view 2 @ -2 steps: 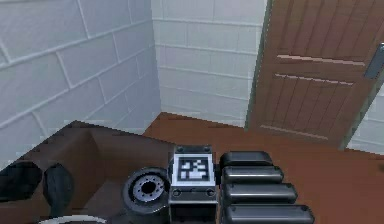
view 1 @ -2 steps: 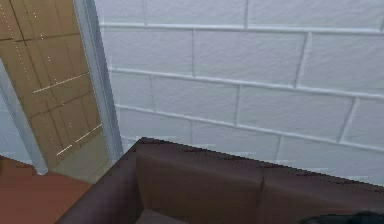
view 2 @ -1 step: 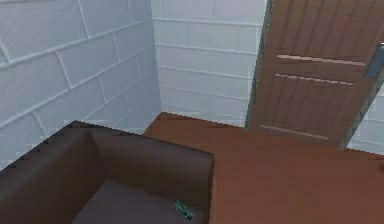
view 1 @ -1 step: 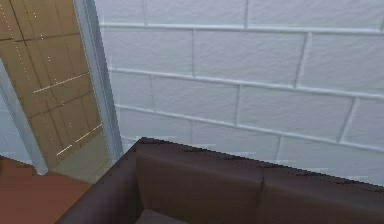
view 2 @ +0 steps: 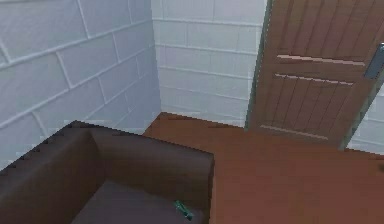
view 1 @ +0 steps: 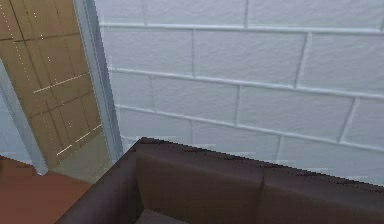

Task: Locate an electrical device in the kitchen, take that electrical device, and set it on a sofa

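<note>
A dark brown sofa (view 1: 200, 185) stands against a white block wall in the lower part of the forward view. In the arm side view the sofa (view 2: 90, 170) fills the lower left, with its back and one armrest showing. A small dark green object (view 2: 184, 209) lies on the seat near the armrest at the bottom edge; its shape is too small to name.
A white block wall (view 1: 250, 70) rises behind the sofa. A tan panelled door (view 1: 55, 80) in a pale frame stands at the forward view's left. A brown panelled door (view 2: 315, 70) is at the arm side view's upper right, with red-brown floor (view 2: 290, 175) in front of it.
</note>
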Controlling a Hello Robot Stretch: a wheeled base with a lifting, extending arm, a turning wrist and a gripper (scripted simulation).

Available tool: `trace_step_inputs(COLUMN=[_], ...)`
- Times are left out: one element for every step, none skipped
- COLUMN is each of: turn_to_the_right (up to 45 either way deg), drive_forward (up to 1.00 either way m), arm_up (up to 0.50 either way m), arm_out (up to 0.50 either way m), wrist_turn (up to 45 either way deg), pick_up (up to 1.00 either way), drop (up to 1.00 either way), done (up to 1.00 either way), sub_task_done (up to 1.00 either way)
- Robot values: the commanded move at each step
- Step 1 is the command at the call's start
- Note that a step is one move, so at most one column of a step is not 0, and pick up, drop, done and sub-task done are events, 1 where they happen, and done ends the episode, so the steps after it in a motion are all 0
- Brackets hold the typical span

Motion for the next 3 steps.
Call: trace_step_inputs(turn_to_the_right=[0.0,0.0,0.0], drive_forward=[0.0,0.0,0.0], arm_up=[0.0,0.1,0.0], arm_out=[0.0,0.0,0.0], wrist_turn=[0.0,0.0,0.0], pick_up=[0.0,0.0,0.0], drop=[1.0,0.0,0.0], done=[0.0,0.0,1.0], sub_task_done=[0.0,0.0,0.0])
